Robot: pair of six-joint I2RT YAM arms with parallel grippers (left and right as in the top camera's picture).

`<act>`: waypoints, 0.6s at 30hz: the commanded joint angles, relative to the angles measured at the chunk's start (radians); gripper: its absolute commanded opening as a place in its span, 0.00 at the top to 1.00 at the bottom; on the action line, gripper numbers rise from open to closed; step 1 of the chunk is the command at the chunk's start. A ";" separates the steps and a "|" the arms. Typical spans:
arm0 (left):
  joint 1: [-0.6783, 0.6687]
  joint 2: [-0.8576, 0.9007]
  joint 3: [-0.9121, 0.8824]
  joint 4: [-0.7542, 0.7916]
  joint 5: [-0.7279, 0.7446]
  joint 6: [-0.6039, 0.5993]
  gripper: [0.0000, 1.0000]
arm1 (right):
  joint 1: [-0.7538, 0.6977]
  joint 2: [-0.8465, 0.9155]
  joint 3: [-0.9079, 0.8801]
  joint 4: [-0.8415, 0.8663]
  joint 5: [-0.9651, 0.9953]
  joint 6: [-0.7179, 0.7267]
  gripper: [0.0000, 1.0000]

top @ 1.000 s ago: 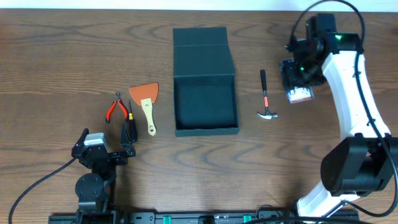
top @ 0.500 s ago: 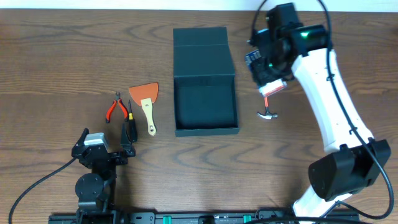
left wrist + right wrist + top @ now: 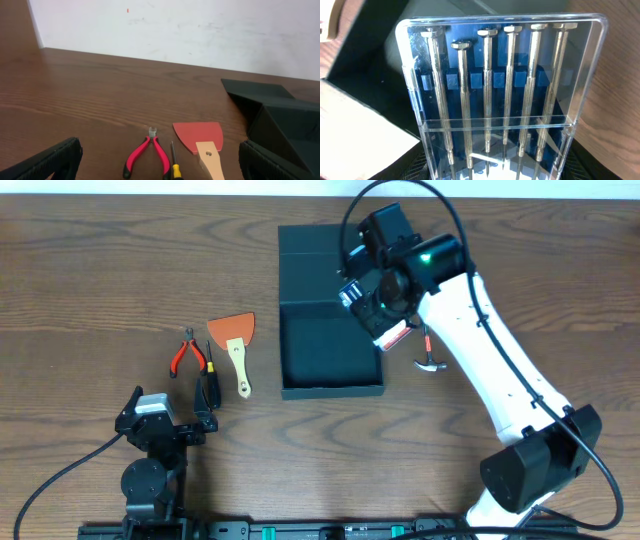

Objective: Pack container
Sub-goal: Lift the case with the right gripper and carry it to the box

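Over the container's right wall: my right tool hangs with a clear, hard plastic case of six slim steel precision screwdrivers on a blue insert.
Right tool: pinching the case by its sides, around the middle, with the screwdriver heads pointing away from my wrist.
Container: a dark teal-green, matte, rigid rectangular container at the middle of the brown wood-grain surface, nearer the far edge. Its hinged lid flap is thrown back toward the far edge, and the cavity is open upward.
Relation that matters: the cavity lies just to my left and below the case. Bare wood shows past the case's right side, so I judge the next move to be a short shift toward the left edge, then a descent.
Long axes: the container runs from near edge to far edge. The case looks slanted across that line, so a wrist turn may be wanted.
Nearer arm: the right, by far.
Left tool: spread wide and empty, low by the near edge, well apart from the container.
Other things: red-handled pliers, a black-and-yellow screwdriver and an orange scraper with a pale wooden handle lie toward the left edge. A small hammer lies just beside the right wall, partly under my arm.
Handling: the glossy case could slip, or catch the wall.
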 commanded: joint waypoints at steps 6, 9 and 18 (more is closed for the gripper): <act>0.005 -0.006 -0.031 -0.017 -0.004 0.013 0.01 | 0.085 0.003 0.026 0.024 -0.006 -0.060 0.69; 0.005 -0.006 -0.030 -0.017 -0.004 0.013 0.01 | 0.108 0.003 0.026 0.042 -0.006 -0.071 0.69; 0.005 -0.006 -0.030 -0.017 -0.004 0.013 0.01 | 0.141 0.003 0.026 0.059 -0.006 -0.194 0.67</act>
